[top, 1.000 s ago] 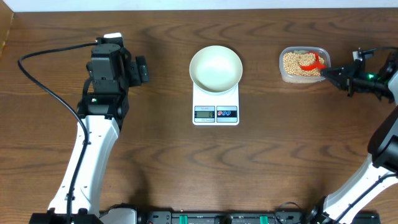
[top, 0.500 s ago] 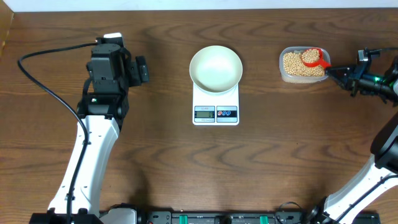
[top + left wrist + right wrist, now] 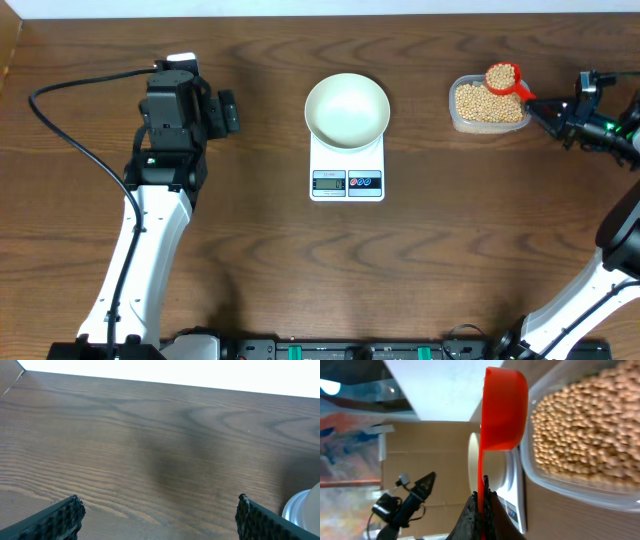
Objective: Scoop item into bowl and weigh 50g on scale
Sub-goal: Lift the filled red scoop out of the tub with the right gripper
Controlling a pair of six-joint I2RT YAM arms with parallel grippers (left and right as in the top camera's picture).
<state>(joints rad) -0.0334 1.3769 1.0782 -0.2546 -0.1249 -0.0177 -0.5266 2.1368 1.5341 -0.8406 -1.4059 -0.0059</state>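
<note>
Your right gripper [image 3: 481,504] is pinching down hard on the thin handle of the red scoop [image 3: 503,79], with the jaws squeezed to almost nothing around it. Your left gripper [image 3: 157,522] is hanging wide open over the bare wooden table [image 3: 250,260], holding nothing and well away from the action.

The cup is carrying a heap of soybeans [image 3: 500,76] and hovering over the far rim of the clear tub [image 3: 470,122], where the rest are sitting. The white bowl [image 3: 347,108] is sitting on the scale [image 3: 347,183], well to the left and looking empty.

Here's what I'm worrying about: the load is riding far out from a skinny grip, so the handle could be twisting in the jaws on a jerky swing. Then the beans are rolling across the table. Dumping it all at once could also be overshooting the target weight.

The scoop's long axis is lying roughly level. The handle is at your jaws, and the cup is pointing left and a bit toward the far edge, mouth facing up.
</note>
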